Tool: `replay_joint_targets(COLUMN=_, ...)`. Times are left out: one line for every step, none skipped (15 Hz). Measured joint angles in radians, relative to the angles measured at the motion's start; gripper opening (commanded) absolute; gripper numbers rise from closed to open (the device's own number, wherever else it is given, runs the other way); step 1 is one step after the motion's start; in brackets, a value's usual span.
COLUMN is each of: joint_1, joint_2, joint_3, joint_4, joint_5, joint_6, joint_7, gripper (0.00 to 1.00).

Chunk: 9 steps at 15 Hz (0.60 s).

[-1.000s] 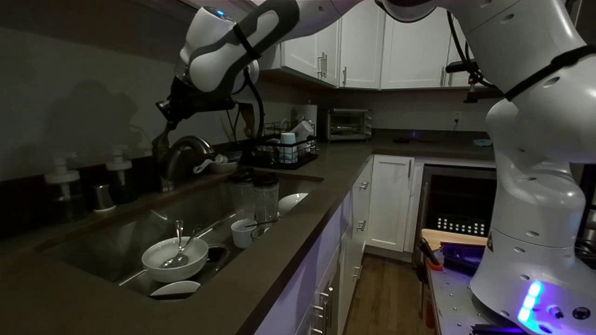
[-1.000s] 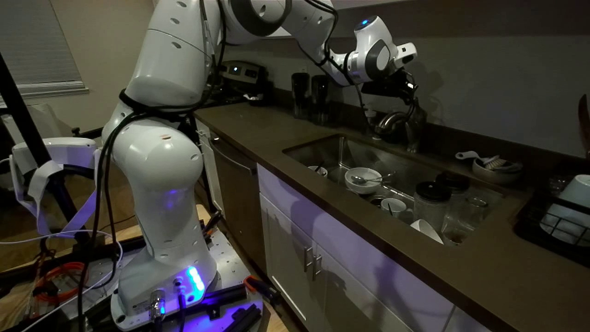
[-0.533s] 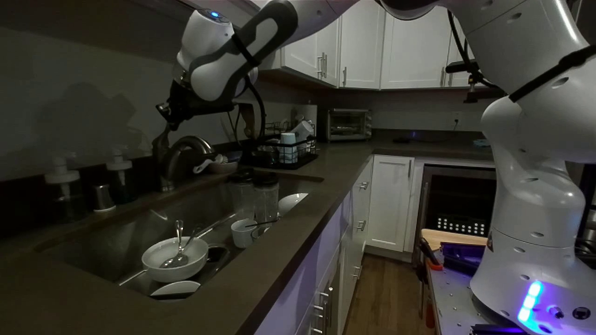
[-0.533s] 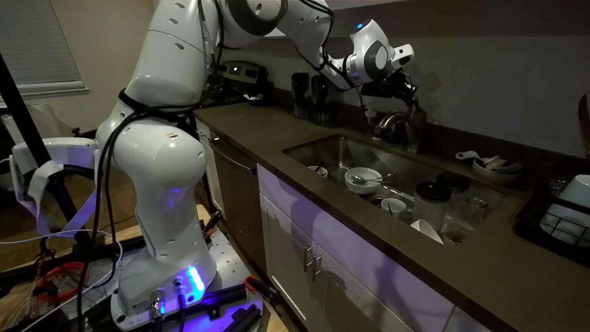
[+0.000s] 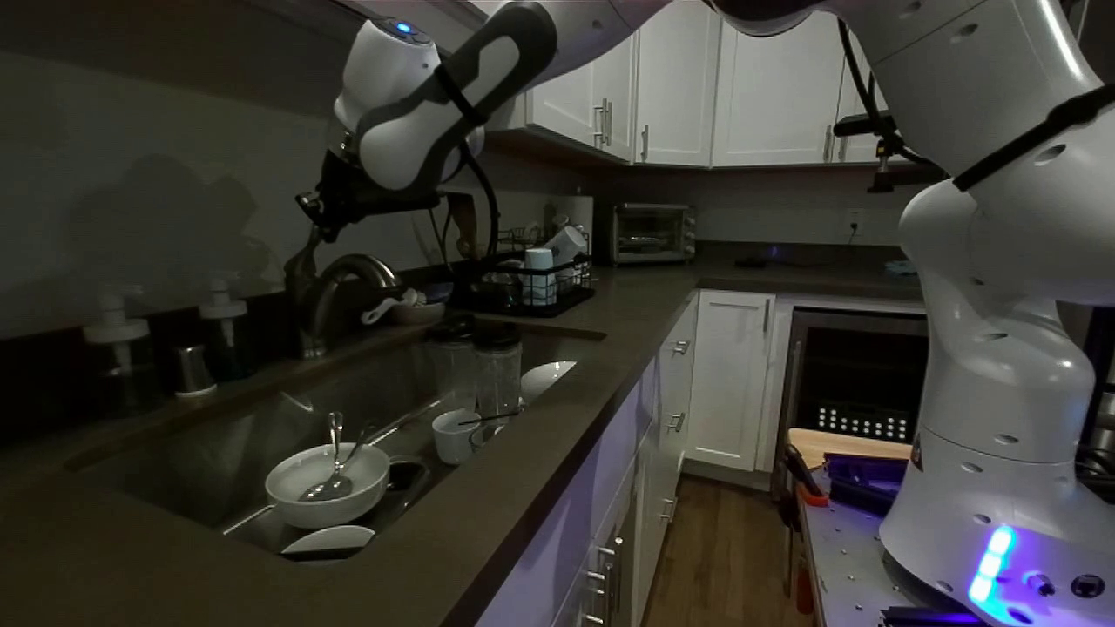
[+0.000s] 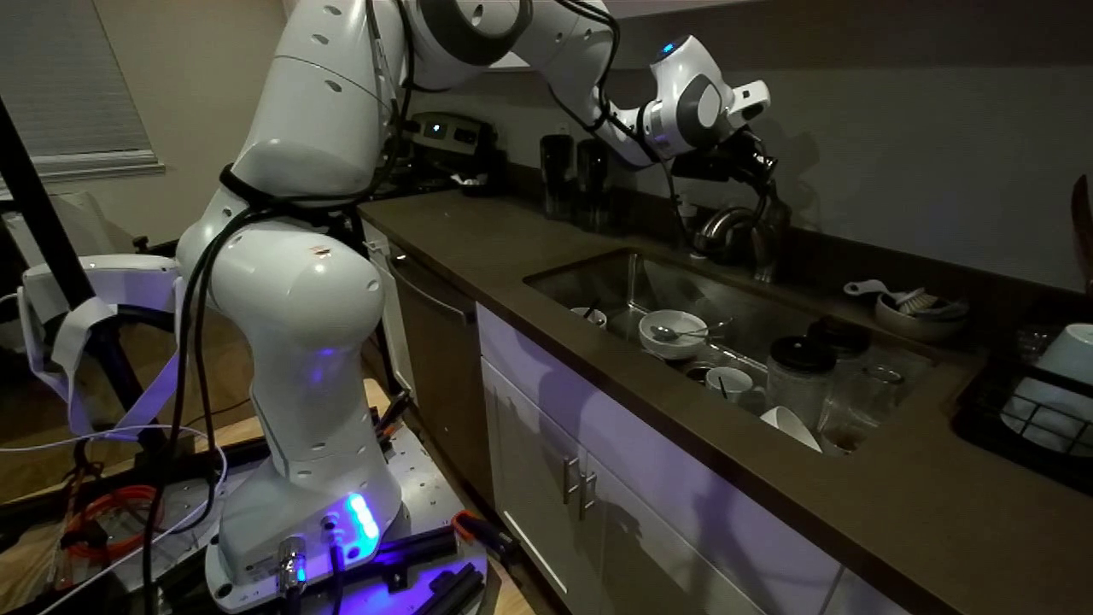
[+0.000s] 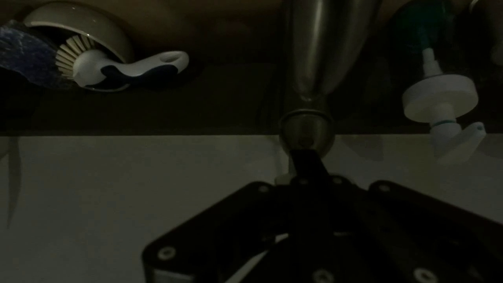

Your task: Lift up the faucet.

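The faucet (image 5: 307, 296) is dull grey metal with an arched gooseneck spout. It stands behind the sink and also shows in another exterior view (image 6: 726, 226). In the wrist view its body (image 7: 326, 51) comes down from the top to a rounded cap. My gripper (image 5: 324, 233) is at the top of the faucet, at its short lever handle. In the wrist view my gripper (image 7: 308, 157) is dark, with its jaws close together in front of the cap. The handle is mostly hidden behind the fingers; I cannot tell whether it lies between them.
The sink (image 5: 218, 488) holds a white bowl (image 5: 296, 488) with spoons, a cup and jars. White-topped dispensers (image 5: 222, 322) stand beside the faucet. A small bowl with a brush (image 7: 129, 70) is on its other side. A dish rack (image 5: 557, 296) is farther along.
My gripper has hardly moved at the faucet's top. The faucet's spout and body look unmoved.
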Motion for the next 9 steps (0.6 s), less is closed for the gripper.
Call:
replay_joint_targets(joint_1=-0.001, joint_2=0.000, joint_3=0.001, joint_4=0.000, joint_5=0.004, joint_6=0.000, joint_7=0.000, gripper=0.00)
replay_joint_targets(joint_1=-0.007, joint_2=0.000, joint_3=0.006, joint_4=0.001, joint_5=0.004, joint_6=0.000, joint_7=0.000, gripper=0.00)
replay_joint_targets(joint_1=-0.014, joint_2=0.000, joint_3=0.015, joint_4=0.003, joint_5=0.004, joint_6=0.000, joint_7=0.000, gripper=0.00)
replay_joint_targets(joint_1=-0.021, joint_2=0.000, joint_3=0.024, joint_4=0.003, joint_5=0.004, joint_6=0.000, joint_7=0.000, gripper=0.00)
replay_joint_targets(joint_1=-0.028, joint_2=0.000, joint_3=0.034, joint_4=0.004, joint_5=0.004, joint_6=0.000, joint_7=0.000, gripper=0.00)
replay_joint_targets(joint_1=-0.034, joint_2=0.000, joint_3=0.043, joint_4=0.004, joint_5=0.004, joint_6=0.001, joint_7=0.000, gripper=0.00)
replay_joint_targets(joint_1=-0.038, joint_2=0.000, joint_3=0.051, joint_4=0.005, joint_5=0.004, joint_6=0.004, joint_7=0.000, gripper=0.00)
replay_joint_targets(joint_1=-0.039, joint_2=0.000, joint_3=0.054, joint_4=0.005, joint_5=0.004, joint_6=0.007, joint_7=0.000, gripper=0.00)
replay_joint_targets(joint_1=-0.037, joint_2=0.001, joint_3=0.054, joint_4=0.005, joint_5=0.004, joint_6=0.009, joint_7=0.003, gripper=0.00)
